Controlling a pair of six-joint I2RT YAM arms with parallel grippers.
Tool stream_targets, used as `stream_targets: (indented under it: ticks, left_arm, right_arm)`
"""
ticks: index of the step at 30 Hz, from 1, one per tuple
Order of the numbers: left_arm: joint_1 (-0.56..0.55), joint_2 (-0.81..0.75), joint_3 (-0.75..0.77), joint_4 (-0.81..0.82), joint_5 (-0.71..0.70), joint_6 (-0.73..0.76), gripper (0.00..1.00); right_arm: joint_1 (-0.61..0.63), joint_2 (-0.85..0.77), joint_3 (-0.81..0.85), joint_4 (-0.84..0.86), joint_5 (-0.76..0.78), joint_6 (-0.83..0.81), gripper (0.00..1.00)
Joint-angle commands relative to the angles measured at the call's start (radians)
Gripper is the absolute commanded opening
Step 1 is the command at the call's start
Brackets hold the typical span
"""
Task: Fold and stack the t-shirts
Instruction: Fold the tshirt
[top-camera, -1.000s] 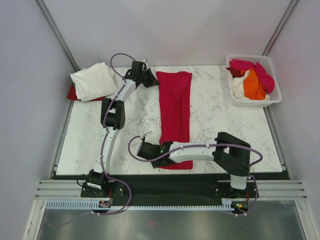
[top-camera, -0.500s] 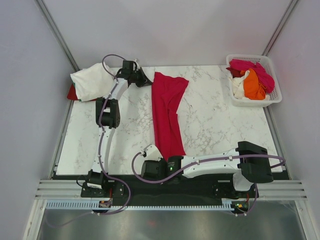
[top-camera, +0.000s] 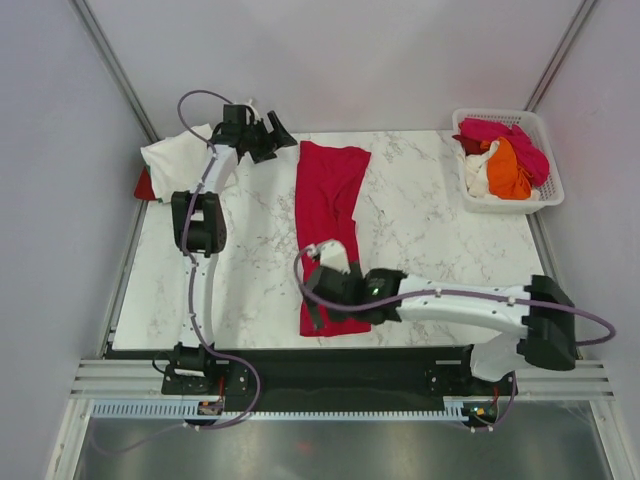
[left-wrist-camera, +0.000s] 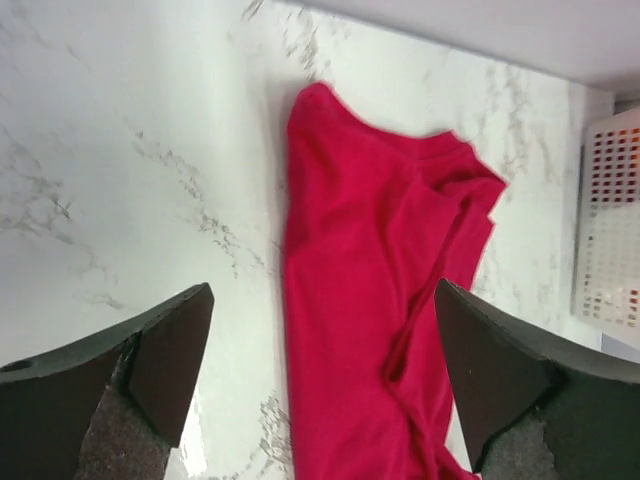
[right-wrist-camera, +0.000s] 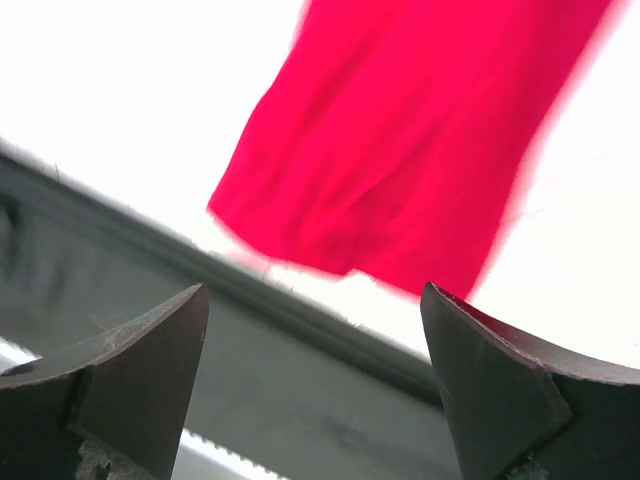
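Note:
A crimson-red t-shirt (top-camera: 328, 235) lies as a long folded strip down the middle of the marble table, its far end rumpled. My left gripper (top-camera: 280, 135) hovers open just left of the shirt's far end, holding nothing. In the left wrist view the red t-shirt (left-wrist-camera: 380, 300) lies below the open left gripper (left-wrist-camera: 322, 290). My right gripper (top-camera: 312, 290) is open above the shirt's near end. The right wrist view shows the red t-shirt's hem (right-wrist-camera: 400, 170) beyond the open right gripper (right-wrist-camera: 312, 290). A cream-white t-shirt (top-camera: 180, 160) lies at the back left.
A white lattice basket (top-camera: 548, 190) at the back right holds pink (top-camera: 505, 132), orange (top-camera: 508, 170) and white shirts. A bit of red cloth (top-camera: 145, 185) shows under the cream-white shirt. The table's dark near edge (right-wrist-camera: 300, 400) runs under the right gripper.
Both grippers went from shut to open and let go of the red t-shirt. The shirt has shifted left. The left arm drew back and left; the right arm swung in over the near end.

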Motion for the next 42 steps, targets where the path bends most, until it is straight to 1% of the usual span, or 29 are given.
stream_targets:
  ticks: [1,2,4,5,6,7,8,9,10,11,12,13,14,15,16,17,18,20,21,22,23,24,27,29,33,38,42]
  left_arm:
    - [0.009,-0.171,-0.001,0.020,-0.035,0.047,1.00]
    - [0.010,-0.186,-0.003,0.018,-0.033,0.045,1.00]
    - [0.010,-0.246,-0.029,0.007,-0.029,0.044,1.00]
    - [0.012,-0.272,-0.052,0.000,-0.027,0.042,1.00]
    - [0.010,-0.308,-0.082,-0.016,-0.032,0.035,0.98]
    - [0.010,-0.383,-0.175,-0.023,-0.033,0.033,0.97]
    - [0.009,-0.433,-0.239,-0.026,-0.035,0.031,0.94]
    - [0.009,-0.476,-0.371,-0.033,-0.051,0.022,0.93]
    - [0.009,-0.566,-0.441,-0.052,-0.052,0.022,0.92]
    - [0.007,-0.609,-0.513,-0.059,-0.050,0.025,0.87]
    - [0.007,-0.649,-0.658,-0.069,-0.061,0.024,0.86]
    - [0.006,-0.695,-0.729,-0.083,-0.061,0.027,0.84]
    - [-0.002,-0.773,-0.801,-0.089,-0.067,0.030,0.80]
    - [-0.009,-0.816,-0.943,-0.089,-0.084,0.024,0.79]
    - [-0.020,-0.851,-1.010,-0.091,-0.090,0.024,0.78]
    - [-0.054,-0.916,-1.070,-0.089,-0.110,0.021,0.78]
    - [-0.077,-0.939,-1.169,-0.089,-0.116,0.019,0.78]
    - [-0.133,-0.996,-1.244,-0.089,-0.124,0.009,0.80]
    - [-0.201,-1.008,-1.299,-0.089,-0.142,-0.002,0.81]
    - [-0.236,-1.025,-1.326,-0.089,-0.154,-0.013,0.82]
    - [-0.305,-1.049,-1.351,-0.089,-0.183,-0.028,0.84]
    - [-0.334,-1.062,-1.400,-0.088,-0.196,-0.044,0.84]
    - [-0.423,-1.105,-1.477,-0.083,-0.211,-0.102,0.83]
    - [-0.477,-1.122,-1.503,-0.082,-0.230,-0.117,0.83]
    - [-0.525,-1.151,-1.564,-0.082,-0.237,-0.125,0.83]
    - [-0.560,-1.238,-1.649,-0.082,-0.237,-0.125,0.83]
    - [-0.588,-1.229,-1.658,-0.082,-0.237,-0.125,0.83]
  right_arm:
    - [-0.177,-0.146,0.000,0.012,0.014,-0.079,0.95]
    - [-0.256,-0.168,-0.001,0.020,0.014,-0.096,0.95]
    - [-0.340,-0.174,0.000,0.040,-0.023,-0.148,0.95]
    - [-0.419,-0.168,0.002,0.067,-0.037,-0.167,0.95]
    - [-0.456,-0.160,0.005,0.082,-0.057,-0.182,0.95]
    - [-0.493,-0.151,0.011,0.099,-0.110,-0.199,0.94]
    - [-0.557,-0.124,0.015,0.130,-0.136,-0.233,0.93]
    - [-0.585,-0.111,0.020,0.141,-0.155,-0.241,0.93]
    - [-0.610,-0.082,0.026,0.159,-0.204,-0.250,0.92]
    - [-0.642,-0.070,0.029,0.170,-0.225,-0.268,0.90]
    - [-0.653,-0.062,0.026,0.179,-0.242,-0.271,0.89]
    - [-0.661,-0.056,0.010,0.191,-0.256,-0.275,0.89]
    - [-0.674,-0.045,-0.001,0.223,-0.293,-0.276,0.86]
    - [-0.684,-0.038,-0.012,0.236,-0.316,-0.275,0.83]
    - [-0.691,-0.021,-0.036,0.266,-0.337,-0.272,0.78]
    - [-0.708,-0.012,-0.050,0.280,-0.383,-0.259,0.77]
    - [-0.714,-0.006,-0.064,0.296,-0.417,-0.255,0.76]
    - [-0.721,0.002,-0.118,0.342,-0.446,-0.239,0.75]
    - [-0.721,-0.001,-0.139,0.359,-0.462,-0.226,0.74]
    - [-0.721,-0.008,-0.176,0.386,-0.469,-0.219,0.74]
    - [-0.721,-0.015,-0.191,0.394,-0.473,-0.213,0.75]
    - [-0.721,-0.022,-0.208,0.399,-0.482,-0.207,0.74]
    - [-0.722,-0.070,-0.270,0.414,-0.486,-0.193,0.74]
    - [-0.722,-0.108,-0.311,0.416,-0.485,-0.192,0.74]
    - [-0.722,-0.159,-0.365,0.412,-0.480,-0.187,0.74]
    - [-0.721,-0.205,-0.412,0.414,-0.485,-0.173,0.74]
    - [-0.722,-0.206,-0.426,0.425,-0.496,-0.172,0.74]
